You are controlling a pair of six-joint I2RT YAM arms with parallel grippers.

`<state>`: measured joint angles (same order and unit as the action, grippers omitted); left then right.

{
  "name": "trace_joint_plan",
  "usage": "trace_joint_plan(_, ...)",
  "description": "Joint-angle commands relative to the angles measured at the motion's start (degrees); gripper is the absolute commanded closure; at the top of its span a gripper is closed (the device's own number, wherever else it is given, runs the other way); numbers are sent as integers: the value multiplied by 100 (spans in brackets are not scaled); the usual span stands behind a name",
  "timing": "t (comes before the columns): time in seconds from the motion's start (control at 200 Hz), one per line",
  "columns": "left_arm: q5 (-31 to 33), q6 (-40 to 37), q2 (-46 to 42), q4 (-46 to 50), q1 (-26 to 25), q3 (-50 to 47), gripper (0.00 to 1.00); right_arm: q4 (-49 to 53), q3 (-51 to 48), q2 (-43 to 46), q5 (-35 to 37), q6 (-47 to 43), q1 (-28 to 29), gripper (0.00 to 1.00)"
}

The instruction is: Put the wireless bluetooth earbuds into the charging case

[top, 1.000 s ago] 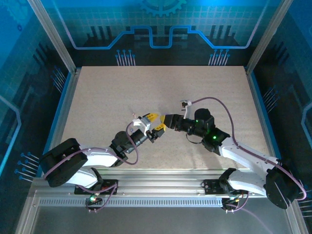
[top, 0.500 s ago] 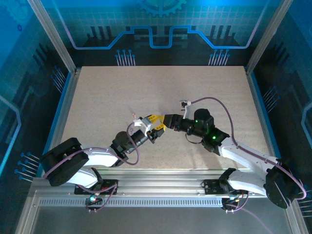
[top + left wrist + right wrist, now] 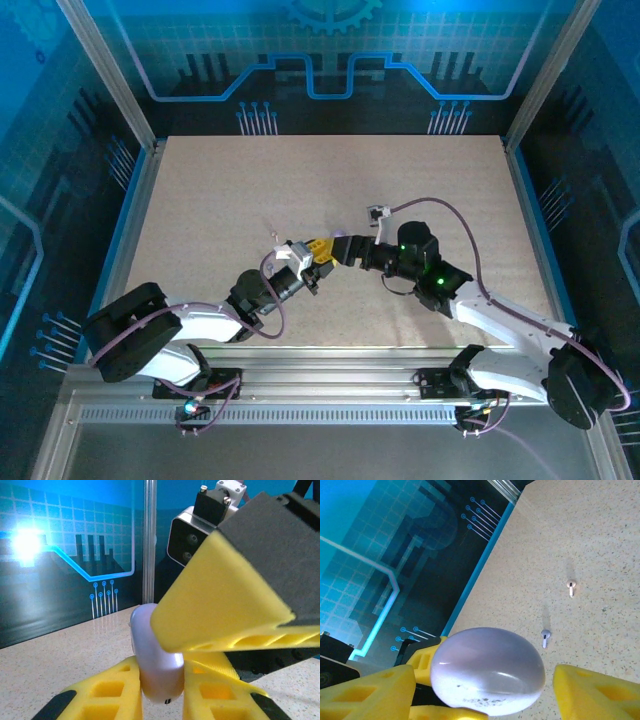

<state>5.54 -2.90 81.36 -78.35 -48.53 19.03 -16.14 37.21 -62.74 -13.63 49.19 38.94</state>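
Left wrist view: the case (image 3: 154, 655), a smooth lavender pebble standing on edge, sits pinched between the two yellow fingers (image 3: 112, 692) of the left claw (image 3: 161, 692), which is closed on its lower half. One yellow finger of the right claw (image 3: 220, 615) reaches in from the right and overlaps the upper side of the case; whether it touches there cannot be told. In the right wrist view the case shows its broad, rounded face. The right claw stands open around it: one finger (image 3: 367, 692) is close at the case's left, and the other is just clear of it on the right, with a strip of surface (image 3: 600, 540) showing in the gap. A yellow finger of the left claw peeks out behind the case. Beyond the case, well apart from it, the two earbuds (image 3: 571, 585) lie on the speckled beige surface, separate from each other, one nearer the case than the other. In the top external view both claws meet nose to nose near the middle of the surface, with the case as a pale spot between them and the earbuds as faint specks to its left.
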Motion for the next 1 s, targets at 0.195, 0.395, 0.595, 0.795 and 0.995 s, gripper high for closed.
trace_joint_plan(0.195,-662,326,-180,-194,285,-99,83,904,424,421,-741,-1324,-620,22)
trace_joint_plan(0.395,-1346,507,-437,-190,512,-200,84,1540,539,744,-1580,-2860,-1272,23)
trace_joint_plan(0.595,-2060,523,-625,-33,597,-218,84,2713,889,868,-3000,-5399,-1631,32)
trace_joint_plan(0.795,-2557,453,-799,74,616,-215,84,4187,1464,597,-3863,-8119,-1628,33)
trace_joint_plan(0.995,-2777,300,-1092,452,619,-187,84,4242,1646,283,-4028,-8728,-1688,33)
